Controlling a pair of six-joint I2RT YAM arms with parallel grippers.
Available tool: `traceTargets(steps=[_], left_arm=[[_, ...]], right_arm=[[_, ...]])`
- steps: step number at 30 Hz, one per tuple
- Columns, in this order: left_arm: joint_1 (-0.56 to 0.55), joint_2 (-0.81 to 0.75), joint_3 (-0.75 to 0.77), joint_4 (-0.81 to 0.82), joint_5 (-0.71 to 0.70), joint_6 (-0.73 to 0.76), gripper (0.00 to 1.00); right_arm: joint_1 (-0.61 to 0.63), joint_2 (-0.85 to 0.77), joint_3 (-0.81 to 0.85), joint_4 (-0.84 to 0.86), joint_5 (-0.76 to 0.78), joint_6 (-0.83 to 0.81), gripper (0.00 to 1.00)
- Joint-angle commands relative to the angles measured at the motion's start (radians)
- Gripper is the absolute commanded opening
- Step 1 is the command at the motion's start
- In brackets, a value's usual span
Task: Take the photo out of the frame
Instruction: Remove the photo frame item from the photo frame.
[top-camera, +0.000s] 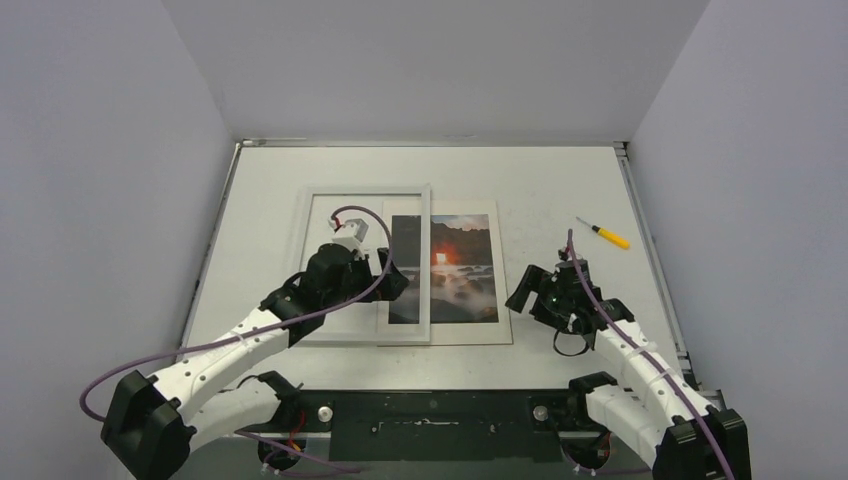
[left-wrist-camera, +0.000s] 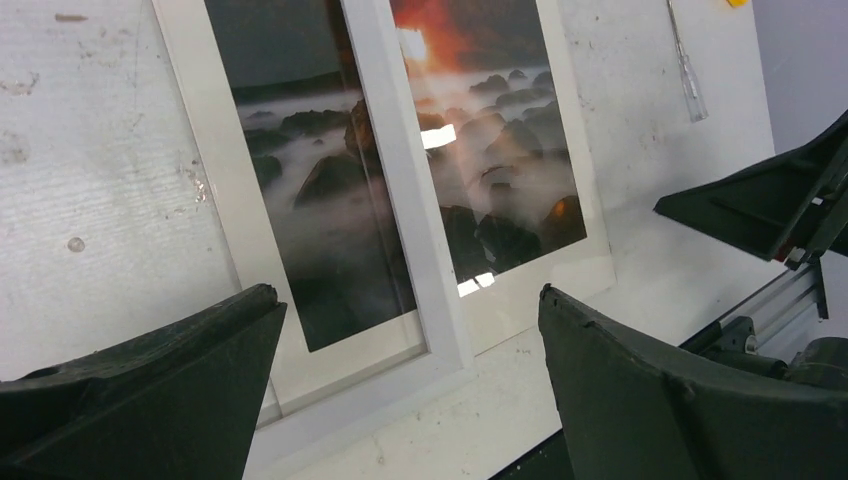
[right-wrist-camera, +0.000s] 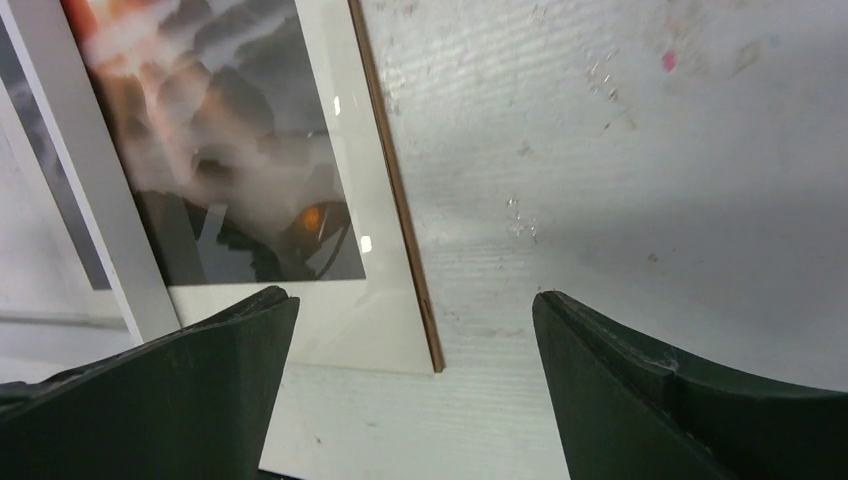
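Note:
The white frame (top-camera: 362, 336) lies flat left of the table's middle. Its right bar (left-wrist-camera: 400, 200) crosses over the photo (top-camera: 460, 262), a sunset print with a white border that sticks out to the frame's right. The photo (right-wrist-camera: 230, 150) rests on a brown backing board, whose thin edge (right-wrist-camera: 400, 210) shows on the right. My left gripper (top-camera: 392, 280) is open and empty above the frame's lower right part (left-wrist-camera: 405, 300). My right gripper (top-camera: 528, 292) is open and empty just right of the photo's near right corner (right-wrist-camera: 415, 297).
A screwdriver (top-camera: 605, 235) with a yellow handle lies at the back right; its shaft also shows in the left wrist view (left-wrist-camera: 690, 70). The table (top-camera: 560, 180) is walled on the left, back and right. The right gripper's body (left-wrist-camera: 780, 210) shows in the left wrist view.

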Motion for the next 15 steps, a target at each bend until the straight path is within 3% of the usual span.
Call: traceTargets(steps=[1, 3, 10, 12, 15], left_arm=[[-0.045, 0.061, 0.088, 0.019, -0.096, 0.062, 1.00], [-0.057, 0.084, 0.097, 0.019, -0.101, 0.065, 0.95], [-0.068, 0.144, 0.086, 0.032, -0.173, 0.053, 0.94], [-0.044, 0.160, 0.080, 0.024, -0.187, 0.027, 0.88], [0.025, 0.171, 0.046, 0.076, -0.095, 0.001, 0.71]], right_arm=[[-0.005, 0.012, -0.058, 0.070, -0.152, 0.037, 0.92], [-0.005, 0.034, -0.068, 0.083, -0.182, 0.029, 0.94], [-0.004, 0.108, -0.085, 0.129, -0.272, 0.005, 0.98], [-0.005, 0.126, -0.091, 0.141, -0.285, 0.005, 0.98], [-0.004, 0.138, -0.098, 0.160, -0.301, 0.001, 0.93]])
